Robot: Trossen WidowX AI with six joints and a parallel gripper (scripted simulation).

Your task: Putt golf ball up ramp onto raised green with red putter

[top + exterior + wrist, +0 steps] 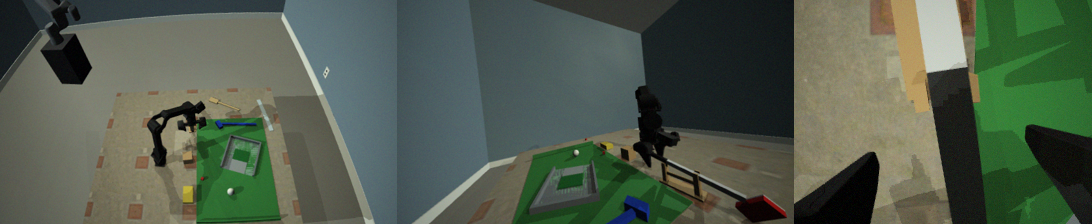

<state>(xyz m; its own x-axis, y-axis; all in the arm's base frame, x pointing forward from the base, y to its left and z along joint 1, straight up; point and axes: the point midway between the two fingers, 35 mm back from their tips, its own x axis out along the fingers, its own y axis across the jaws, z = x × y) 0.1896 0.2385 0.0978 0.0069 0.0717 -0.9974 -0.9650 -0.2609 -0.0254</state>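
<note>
gripper [950, 183] wide, empty | straddles putter [954, 163] grip | ball [230, 191] at 5 o'clock on mat [254, 202]

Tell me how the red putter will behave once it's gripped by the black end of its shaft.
The red putter looks stiff: its shaft runs straight across the wooden stand. With the head far from the open gripper, it will probably sag head-down or twist. The smooth, narrow shaft may slip.
</note>
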